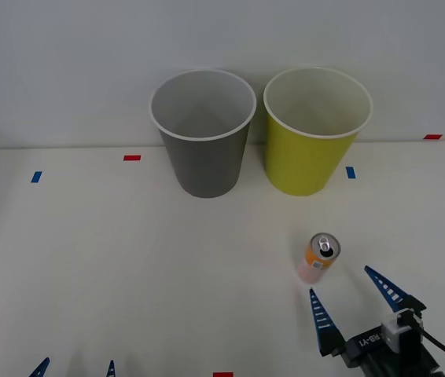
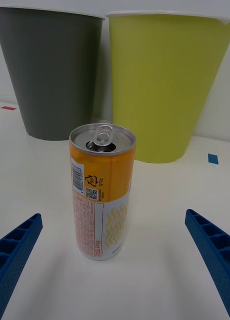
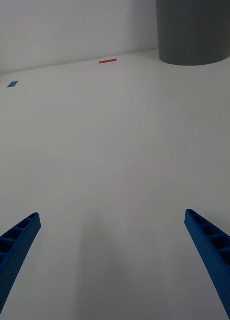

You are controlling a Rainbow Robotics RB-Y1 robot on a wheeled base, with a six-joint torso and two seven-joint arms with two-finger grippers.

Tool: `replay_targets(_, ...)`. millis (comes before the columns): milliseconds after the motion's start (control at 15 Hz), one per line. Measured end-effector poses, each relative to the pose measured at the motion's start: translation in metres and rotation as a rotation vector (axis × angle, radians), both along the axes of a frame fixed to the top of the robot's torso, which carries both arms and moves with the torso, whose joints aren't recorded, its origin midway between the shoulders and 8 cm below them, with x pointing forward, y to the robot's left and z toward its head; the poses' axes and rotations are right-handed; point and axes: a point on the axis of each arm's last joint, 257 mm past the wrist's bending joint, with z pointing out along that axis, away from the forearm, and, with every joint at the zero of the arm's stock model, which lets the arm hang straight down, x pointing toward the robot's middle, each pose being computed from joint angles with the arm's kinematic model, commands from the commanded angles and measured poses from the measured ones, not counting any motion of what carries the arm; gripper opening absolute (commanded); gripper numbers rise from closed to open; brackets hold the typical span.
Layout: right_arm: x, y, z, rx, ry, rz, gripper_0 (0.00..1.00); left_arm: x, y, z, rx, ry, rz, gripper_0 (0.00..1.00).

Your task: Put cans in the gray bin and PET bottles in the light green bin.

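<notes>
A small can (image 1: pixel 321 258) (image 2: pixel 101 190), orange above and pale pink below with a silver pull-tab top, stands upright on the white table at the right. My right gripper (image 1: pixel 347 294) (image 2: pixel 112 250) is open just in front of it, nothing between its blue fingers. The gray bin (image 1: pixel 203 133) (image 2: pixel 52 75) (image 3: pixel 194 32) and the light green bin (image 1: pixel 315 129) (image 2: pixel 164 85) stand side by side at the back, gray on the left. My left gripper (image 1: pixel 75 367) (image 3: pixel 112 250) rests open at the table's front left edge. PET bottles are out of view.
Small blue tape marks (image 1: pixel 36 177) (image 1: pixel 351 172) and red tape marks (image 1: pixel 132 158) (image 1: pixel 432 137) (image 1: pixel 222 375) lie flat on the white table (image 1: pixel 128 259). A white wall rises behind the bins.
</notes>
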Motion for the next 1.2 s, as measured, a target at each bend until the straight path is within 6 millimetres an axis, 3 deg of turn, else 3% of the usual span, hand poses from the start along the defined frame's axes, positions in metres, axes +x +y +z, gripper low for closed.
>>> replay_targets(467,0.046,0.012,0.006,0.028,-0.046,-0.008,1.0,0.0,0.0,0.0,0.0,0.0,0.0,1.0)
replay_targets(867,0.066,0.016,0.004,0.038,-0.057,-0.015,1.0,0.0,0.0,0.0,0.0,0.0,0.0,1.0)
replay_targets(933,0.068,0.017,0.006,0.04,-0.06,-0.014,0.81,0.0,0.0,0.0,0.0,0.0,0.0,1.0)
replay_targets(1000,0.069,0.018,0.006,0.042,-0.061,-0.014,0.41,0.0,0.0,0.0,0.0,0.0,0.0,1.0)
replay_targets(1067,0.07,0.019,0.006,0.045,-0.06,-0.014,0.24,0.0,0.0,0.0,0.0,0.0,0.0,1.0)
replay_targets(1200,0.07,0.019,0.006,0.055,-0.057,-0.014,0.16,0.0,0.0,0.0,0.0,0.0,0.0,1.0)
